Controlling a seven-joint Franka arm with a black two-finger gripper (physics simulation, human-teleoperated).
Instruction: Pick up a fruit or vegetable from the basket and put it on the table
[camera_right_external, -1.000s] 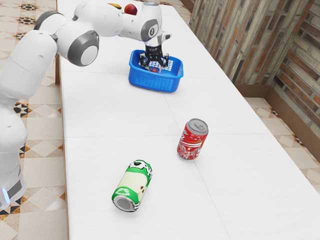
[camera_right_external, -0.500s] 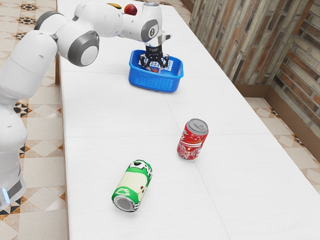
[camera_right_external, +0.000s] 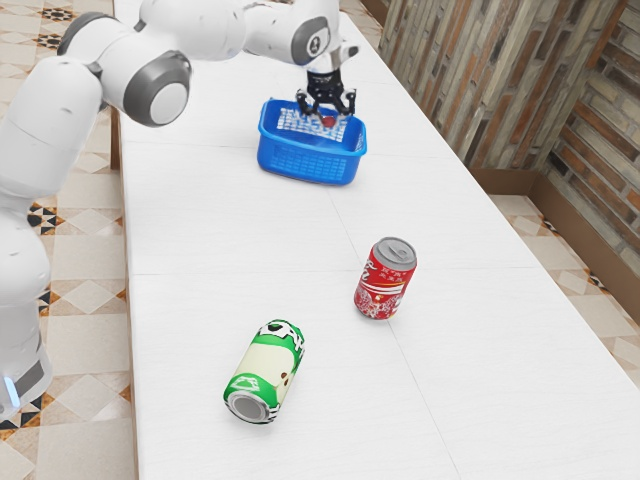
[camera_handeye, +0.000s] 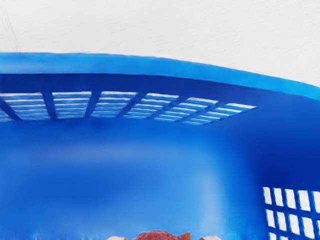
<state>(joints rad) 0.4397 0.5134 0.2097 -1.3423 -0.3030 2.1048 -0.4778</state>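
In the exterior view my gripper (camera_right_external: 328, 120) is over the far part of the blue basket (camera_right_external: 308, 164), near its rim, with a small red fruit or vegetable (camera_right_external: 328, 122) between its fingers. Just inside the lower edge of the wrist view, the gripper (camera_handeye: 164, 238) has a pale fingertip on each side of the reddish-brown piece (camera_handeye: 157, 235), shut on it. Behind it the inner walls and floor of the basket (camera_handeye: 125, 165) show. What kind of produce it is, I cannot tell.
A red can (camera_right_external: 385, 280) stands upright on the white table (camera_right_external: 230, 230), nearer the camera than the basket. The green and cream can (camera_right_external: 265, 372) lies on its side close by. A wood and brick wall (camera_right_external: 490, 80) runs along the exterior view's right.
My hand has risen from inside the basket and shifted toward the exterior view's right, carrying the red piece up with it. The arm now covers the red and yellow things at the far end.
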